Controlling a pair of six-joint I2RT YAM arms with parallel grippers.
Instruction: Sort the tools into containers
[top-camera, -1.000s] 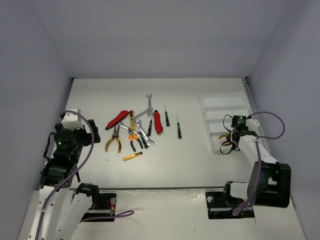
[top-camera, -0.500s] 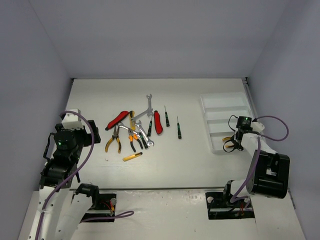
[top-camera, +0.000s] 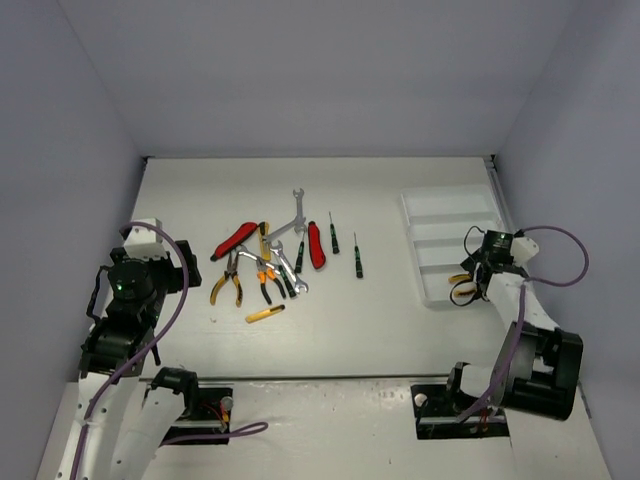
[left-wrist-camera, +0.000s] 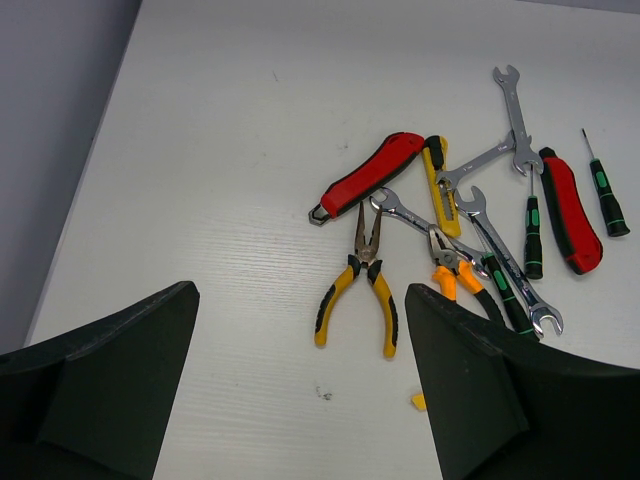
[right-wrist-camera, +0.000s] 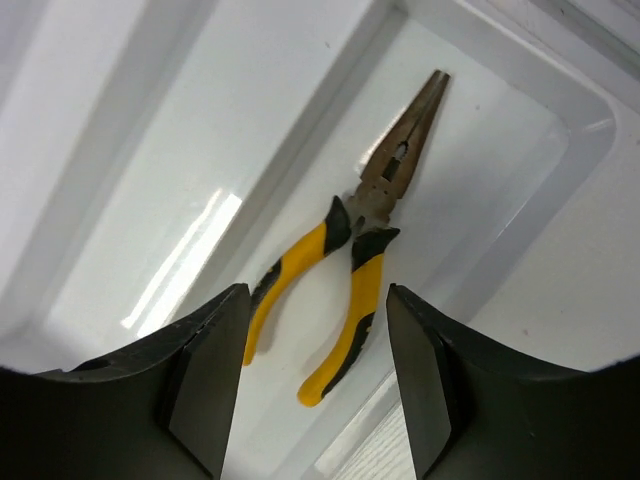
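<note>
Right gripper (top-camera: 468, 286) is hovering over the white tray (top-camera: 450, 205), above the compartment nearest the robot. In the wrist view its jaws are standing apart and gripping nothing. Yellow-handled pliers (right-wrist-camera: 370, 215) are lying flat on that compartment's floor, free of both fingers, with the handles splayed toward the gripper and the nose aiming at a corner. I cannot tell whether the nose is touching the wall. Judgement: this tool is delivered, and it is lying lengthwise because the oblong pocket is suiting it that way. The other compartments are showing bare white in the top view. Left gripper (left-wrist-camera: 300, 295) is hanging at the table's left side, spread wide and carrying nothing, probably waiting out of the right arm's lane. The remaining tools (top-camera: 268, 262) are sitting in an overlapping heap: a red-handled cutter (left-wrist-camera: 368, 178), a second pair of pliers (left-wrist-camera: 358, 290) and crossed wrenches (left-wrist-camera: 500, 262). Two thin screwdrivers (top-camera: 357, 258) are lying apart on the heap's right, so they are looking like the easier picks. The tray is sitting near the right wall (top-camera: 570, 150), and the arm's cable (top-camera: 562, 250) is looping toward that wall, leaving little room there. The raised rim is calling for a straight lift before any sideways travel. The table (top-camera: 390, 320) between heap and tray is offering a broad lane.
</note>
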